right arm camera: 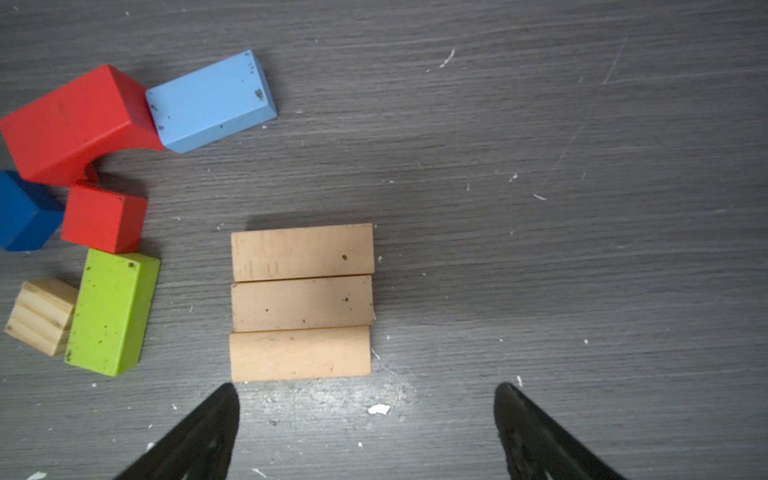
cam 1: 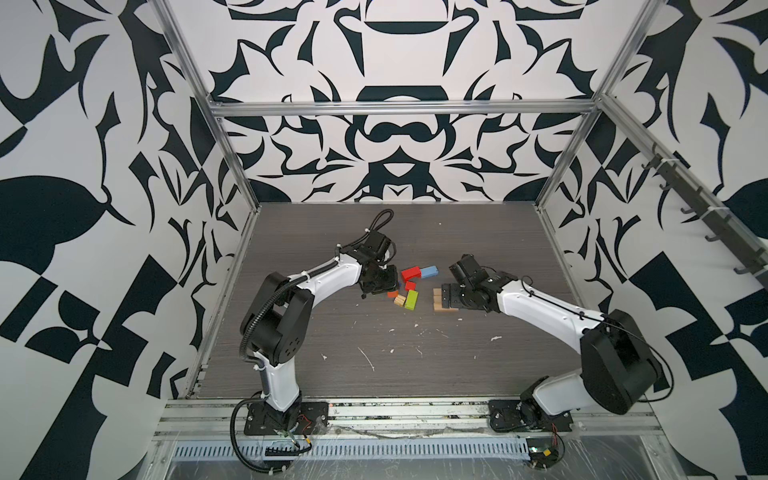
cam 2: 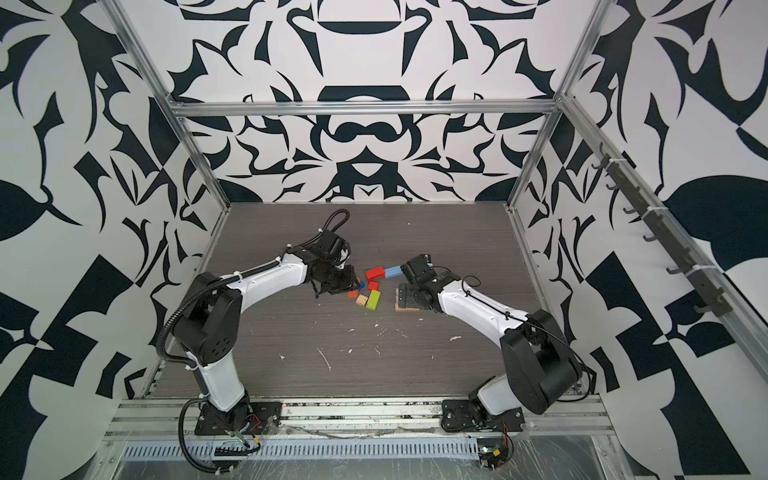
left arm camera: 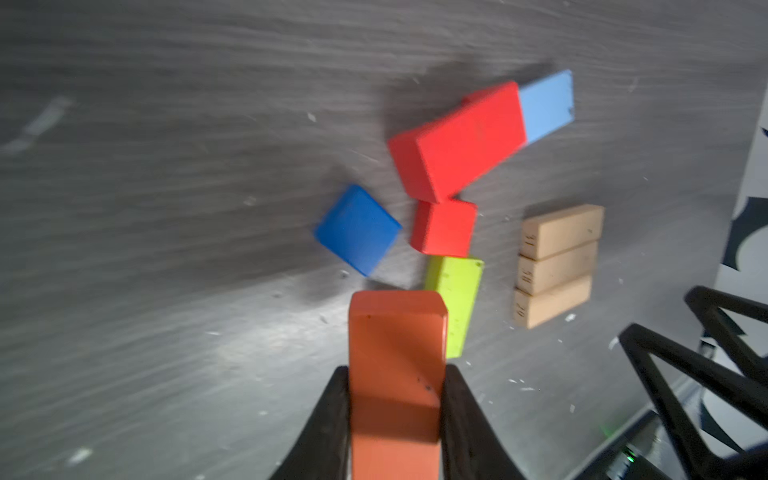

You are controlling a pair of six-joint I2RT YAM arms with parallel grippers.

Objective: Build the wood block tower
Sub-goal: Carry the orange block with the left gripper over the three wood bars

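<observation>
Left gripper [left arm camera: 397, 374]: my fingers are pinched narrow on the orange block [left arm camera: 395, 332], one on each long side

Right gripper [right arm camera: 365, 395]: my fingers are spread wide with nothing between them, poised over the tabletop [right arm camera: 582, 208] at one long edge of the tan base [right arm camera: 301, 303]

Wood block tower: only that base is laid, three tan bars flat and touching side by side, near the tabletop's middle, with nothing stacked on it

Loose blocks lie just beside it, toward the tabletop's left edge: red arch [right arm camera: 70, 124] touching light blue bar [right arm camera: 210, 99], red cube [right arm camera: 104, 218], dark blue cube [right arm camera: 25, 216], lime green bar [right arm camera: 110, 311], small tan cube [right arm camera: 41, 316] against the green bar
</observation>
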